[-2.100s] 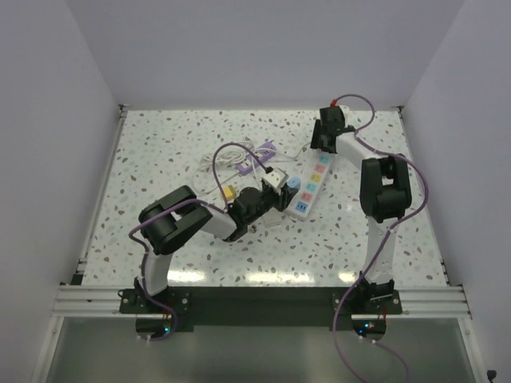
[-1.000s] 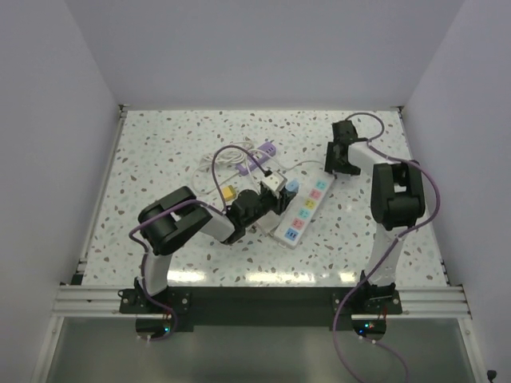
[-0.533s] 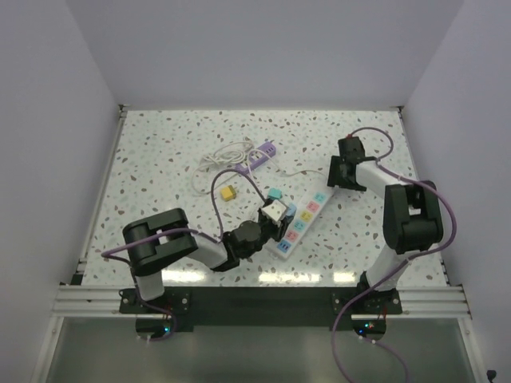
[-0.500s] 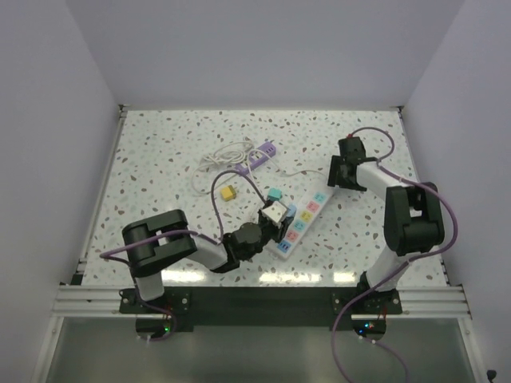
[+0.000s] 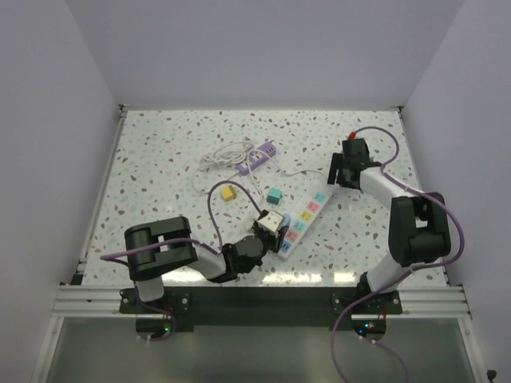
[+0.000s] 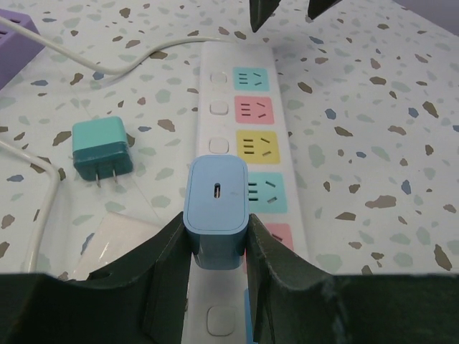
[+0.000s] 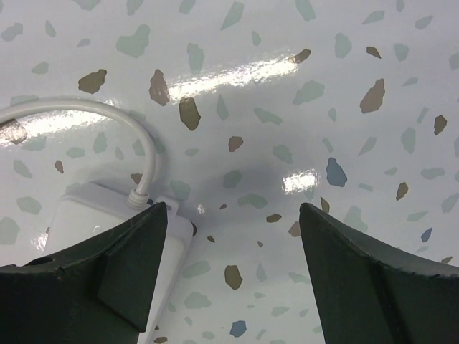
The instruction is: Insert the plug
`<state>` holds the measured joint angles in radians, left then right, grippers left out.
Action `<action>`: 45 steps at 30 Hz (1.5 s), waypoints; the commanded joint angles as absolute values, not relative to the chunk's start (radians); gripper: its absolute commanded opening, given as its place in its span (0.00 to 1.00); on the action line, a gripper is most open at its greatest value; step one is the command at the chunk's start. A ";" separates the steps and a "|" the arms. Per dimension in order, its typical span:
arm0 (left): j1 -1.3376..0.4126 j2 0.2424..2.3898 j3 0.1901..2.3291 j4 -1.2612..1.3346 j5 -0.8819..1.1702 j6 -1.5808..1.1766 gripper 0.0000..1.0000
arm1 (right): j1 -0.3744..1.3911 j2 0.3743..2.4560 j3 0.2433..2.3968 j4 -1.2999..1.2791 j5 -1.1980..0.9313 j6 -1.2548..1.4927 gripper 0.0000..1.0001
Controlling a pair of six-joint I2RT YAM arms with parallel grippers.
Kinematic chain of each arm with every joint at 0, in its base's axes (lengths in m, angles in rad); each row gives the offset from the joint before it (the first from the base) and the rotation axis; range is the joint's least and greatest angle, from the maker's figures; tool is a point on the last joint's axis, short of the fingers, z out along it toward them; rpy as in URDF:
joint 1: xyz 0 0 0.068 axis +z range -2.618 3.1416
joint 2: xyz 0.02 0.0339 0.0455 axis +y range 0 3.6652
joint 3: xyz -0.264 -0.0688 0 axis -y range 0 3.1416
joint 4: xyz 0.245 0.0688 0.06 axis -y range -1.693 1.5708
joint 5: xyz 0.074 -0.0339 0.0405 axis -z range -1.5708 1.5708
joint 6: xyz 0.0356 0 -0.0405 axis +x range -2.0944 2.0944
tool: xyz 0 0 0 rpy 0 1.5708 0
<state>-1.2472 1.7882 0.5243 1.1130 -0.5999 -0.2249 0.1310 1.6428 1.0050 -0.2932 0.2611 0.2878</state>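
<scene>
A blue plug (image 6: 217, 208) stands upright between the fingers of my left gripper (image 6: 217, 225), which is shut on its sides. It is over the white power strip (image 6: 247, 107), by the teal and pink sockets, and its prongs are hidden. In the top view the left gripper (image 5: 273, 227) is at the strip's near half. My right gripper (image 7: 233, 222) is open at the strip's far end (image 7: 86, 215), one finger over its corner where the white cable (image 7: 107, 115) leaves, the other over bare table. From above the right gripper (image 5: 336, 176) hangs by that end.
A teal plug (image 6: 100, 149) lies on its side left of the strip, and a white block (image 6: 118, 236) lies below it. A yellow plug (image 5: 227, 192), a purple power strip (image 5: 260, 155) and a coiled white cable (image 5: 219, 158) lie further back.
The left gripper has drawn back toward the near edge with the blue plug, and the strip has shifted nearer. The right gripper has stayed open at the strip's far end.
</scene>
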 commanded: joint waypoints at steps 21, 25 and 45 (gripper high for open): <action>-1.319 1.885 0.531 1.301 -0.716 -0.360 0.00 | 0.137 1.569 0.965 -0.203 0.226 0.302 0.79; -1.325 1.894 0.558 1.270 -0.730 -0.359 0.00 | 0.137 1.574 0.965 -0.202 0.219 0.301 0.79; -1.345 1.934 0.565 1.262 -0.749 -0.336 0.00 | 0.137 1.543 0.945 -0.198 0.215 0.296 0.77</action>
<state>-1.3308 1.9198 0.5610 1.2243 -0.7036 -0.3317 0.1326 1.5887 0.9569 -0.2230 0.2165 0.2905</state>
